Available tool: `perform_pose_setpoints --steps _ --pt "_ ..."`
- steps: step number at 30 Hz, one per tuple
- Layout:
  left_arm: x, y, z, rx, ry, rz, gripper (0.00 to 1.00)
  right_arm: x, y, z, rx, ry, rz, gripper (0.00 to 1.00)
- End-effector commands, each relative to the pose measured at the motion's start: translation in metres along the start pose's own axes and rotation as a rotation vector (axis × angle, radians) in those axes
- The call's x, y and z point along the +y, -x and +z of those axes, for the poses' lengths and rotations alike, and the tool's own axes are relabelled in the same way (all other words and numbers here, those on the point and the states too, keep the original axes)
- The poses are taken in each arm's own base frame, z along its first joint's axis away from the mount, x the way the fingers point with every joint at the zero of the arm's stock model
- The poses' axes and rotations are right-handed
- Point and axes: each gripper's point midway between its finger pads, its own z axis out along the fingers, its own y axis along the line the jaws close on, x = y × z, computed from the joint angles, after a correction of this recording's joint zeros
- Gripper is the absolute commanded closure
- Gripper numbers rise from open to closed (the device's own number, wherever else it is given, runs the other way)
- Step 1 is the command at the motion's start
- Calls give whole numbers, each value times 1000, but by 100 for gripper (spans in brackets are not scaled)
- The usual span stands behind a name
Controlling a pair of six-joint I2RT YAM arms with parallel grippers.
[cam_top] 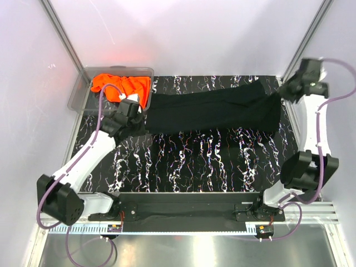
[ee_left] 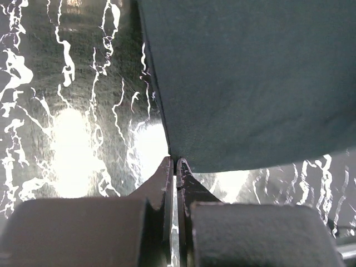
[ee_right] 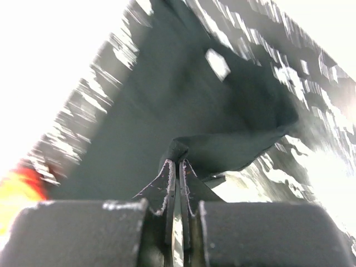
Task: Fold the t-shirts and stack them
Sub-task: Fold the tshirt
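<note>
One black t-shirt (cam_top: 211,114), one orange t-shirt (cam_top: 133,86), one clear bin (cam_top: 79,93)

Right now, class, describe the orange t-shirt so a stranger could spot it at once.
At the far left corner of the black marbled table sits a clear plastic bin. The orange t-shirt lies crumpled inside it; the neighbouring black t-shirt lies stretched outside the bin.

Nothing legible anywhere: no word, brand, number or sign to make out. Only a small pale patch (ee_right: 218,63) on the black t-shirt (ee_right: 167,105), toward its far side in the right wrist view, too blurred to read as letters or a logo.
</note>
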Motion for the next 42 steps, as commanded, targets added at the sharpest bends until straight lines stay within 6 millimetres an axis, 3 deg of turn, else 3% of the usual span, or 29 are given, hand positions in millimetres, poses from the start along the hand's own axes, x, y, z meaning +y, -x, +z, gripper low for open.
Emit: perform_pose_setpoints --steps 1,2,3,6,7,8,9,10,12,13,14,15,16,17,18,21,24,27,30,32,35,36,38,39,41,42 --pt "-19 30 -45 -110 -101 15 100 37 71 -74 -228 132 56 100" --pt "-24 39 -57 -150 -129 20 100 44 84 -88 -277 152 55 100" --pt "-30 53 -72 -203 -151 30 100 54 106 -118 -361 197 53 100" --pt "-43 78 -112 -298 -225 60 100 63 137 -170 -506 244 60 100" --pt "-53 93 -135 -350 -272 66 100 69 152 -202 -585 276 65 100" --pt "-67 95 -152 -356 -351 90 100 71 159 -220 -631 294 66 100" --pt "-73 100 -166 -378 -386 116 100 75 171 -257 -713 335 75 100" --pt "-82 114 -192 -434 -431 124 100 73 177 -277 -764 340 73 100" --pt "-90 117 -221 -453 -487 135 100 74 186 -329 -880 393 75 100" --pt "-97 127 -251 -503 -532 140 100 72 190 -365 -964 421 70 100" --pt "-100 124 -264 -495 -566 149 100 71 193 -391 -1033 449 77 100" --pt "-103 124 -280 -508 -598 144 100 63 189 -430 -1110 483 91 100" --pt "-107 128 -304 -548 -643 147 100 56 188 -450 -1165 482 100 100" --pt "-111 124 -316 -542 -685 157 100 53 187 -475 -1228 515 111 100" --pt "-113 125 -340 -575 -731 153 100 42 177 -509 -1293 542 121 100" --pt "-119 116 -374 -594 -826 172 100 19 156 -573 -1439 597 145 100" --pt "-113 108 -401 -637 -861 163 100 0 134 -619 -1541 632 152 100" --pt "-102 103 -423 -697 -864 145 100 -13 118 -642 -1593 644 150 100" --pt "-97 106 -432 -736 -851 133 100 -19 112 -650 -1611 650 152 100" --pt "-98 114 -424 -735 -824 122 100 -18 114 -650 -1616 654 156 100" --pt "-100 134 -403 -745 -751 117 100 -5 130 -628 -1587 642 142 100" --pt "-102 140 -391 -733 -731 120 100 3 140 -608 -1555 617 129 100" --pt "-103 156 -372 -739 -675 109 100 13 152 -586 -1535 607 123 100" --pt "-109 164 -346 -705 -645 116 100 23 164 -545 -1475 570 106 100" --pt "-112 180 -317 -710 -586 129 100 35 178 -517 -1481 577 107 100" --pt "-114 185 -281 -664 -537 139 100 41 187 -467 -1412 527 99 100"
